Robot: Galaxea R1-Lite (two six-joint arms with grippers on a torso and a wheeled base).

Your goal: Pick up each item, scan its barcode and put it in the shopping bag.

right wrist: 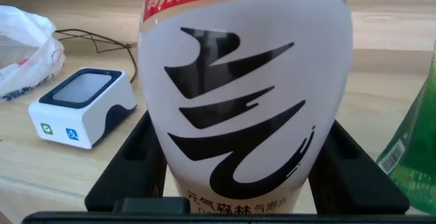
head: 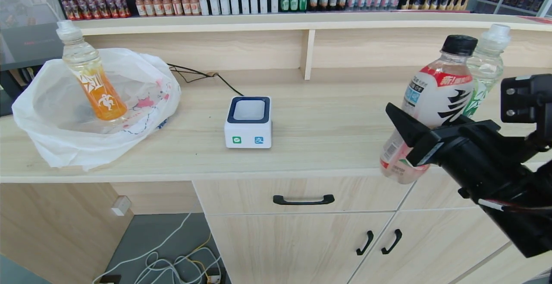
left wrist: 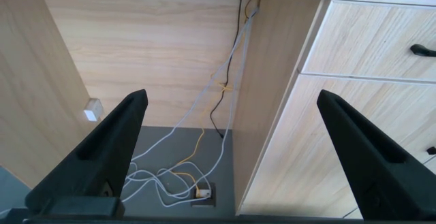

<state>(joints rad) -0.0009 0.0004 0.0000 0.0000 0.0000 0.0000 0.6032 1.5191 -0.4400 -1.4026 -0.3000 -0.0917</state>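
Right gripper is clamped round the waist of the black-capped drink bottle, held up off the right end of the wooden counter and tilted. I'd guess that's so the barcode low on its white, red-banded label can face something. Shopping bag sits open at the left, orange drink bottle inside. Left gripper hangs spread wide below the counter, holding nothing. Green bottle waits just behind — barcode scanner sits mid-counter.
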